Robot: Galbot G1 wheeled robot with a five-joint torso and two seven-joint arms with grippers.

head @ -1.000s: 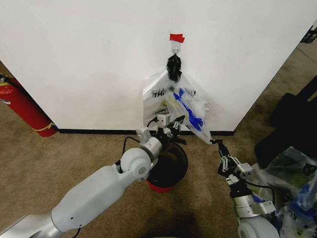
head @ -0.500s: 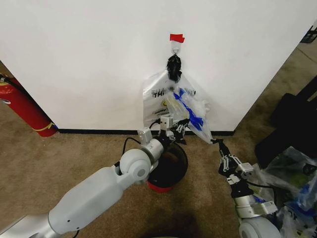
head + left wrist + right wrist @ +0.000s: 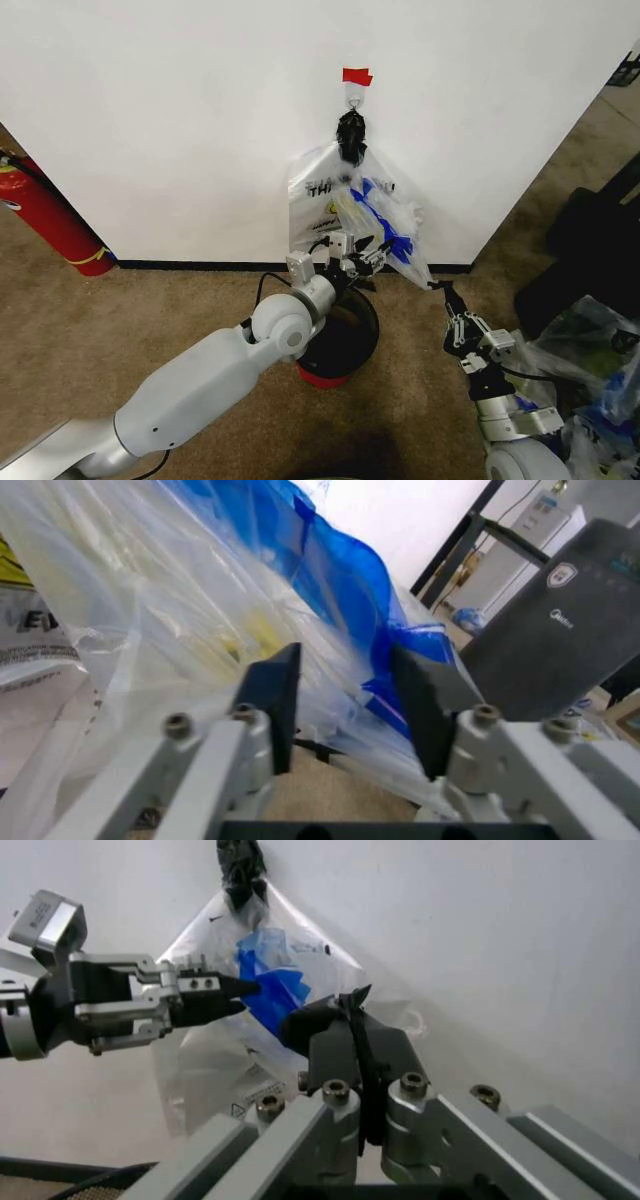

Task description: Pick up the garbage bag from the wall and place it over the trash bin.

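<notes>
While right gripper (image 3: pixel 441 288) pinches garbage bag (image 3: pixel 385 232) corner shut, left gripper (image 3: pixel 366 257) sits open at its film above trash bin (image 3: pixel 345 340); pickup stage, next needs L closing

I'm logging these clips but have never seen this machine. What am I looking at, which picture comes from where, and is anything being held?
A two-armed wheeled robot faces a white wall. One picture looks down from its head; the other two come from cameras on its wrists. A garbage bag hangs from a hook above a trash bin on carpet. The right gripper is shut on the bag's lower corner. The left gripper is open, its fingers either side of the bag's folds.
</notes>
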